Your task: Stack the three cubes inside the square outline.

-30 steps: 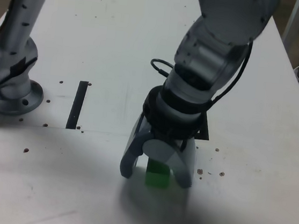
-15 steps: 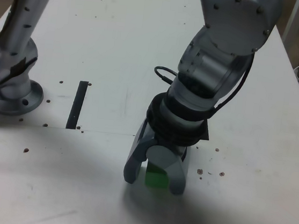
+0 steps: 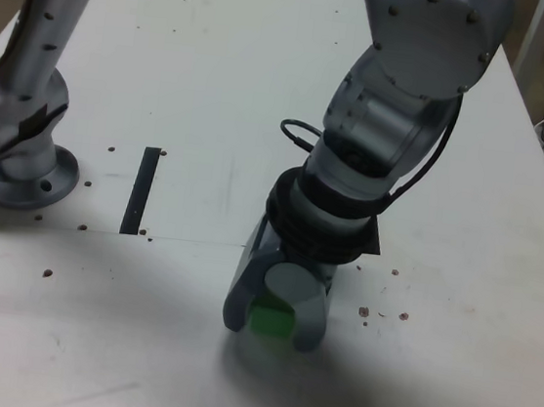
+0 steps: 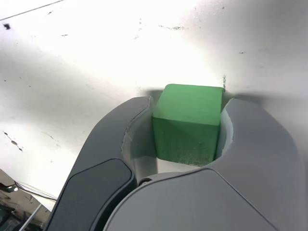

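Exterior view: one tool (image 3: 272, 327), pointed downward, clenched on one green cube (image 3: 271, 323), one curved finger to each side. Cube low in the grasp, over the near part of the white surface (image 3: 473, 335); contact with the surface not certain from here. Above, one grey arm (image 3: 364, 126) with black band, slanting down from the exterior view's upper right. Behind the arm, one black marking (image 3: 371, 238), mostly hidden, full shape not readable. Toward the exterior view's left, one thin straight black strip (image 3: 141, 189), well apart from the tool; farther left, one grey round base (image 3: 20, 191). Small dark specks scattered on the surface.

Wrist view: same green cube, top and one side face visible, set between both grey fingers, inner pads (image 4: 227, 131) against opposite sides. Around the cube, pale scuffed surface, partly shaded.
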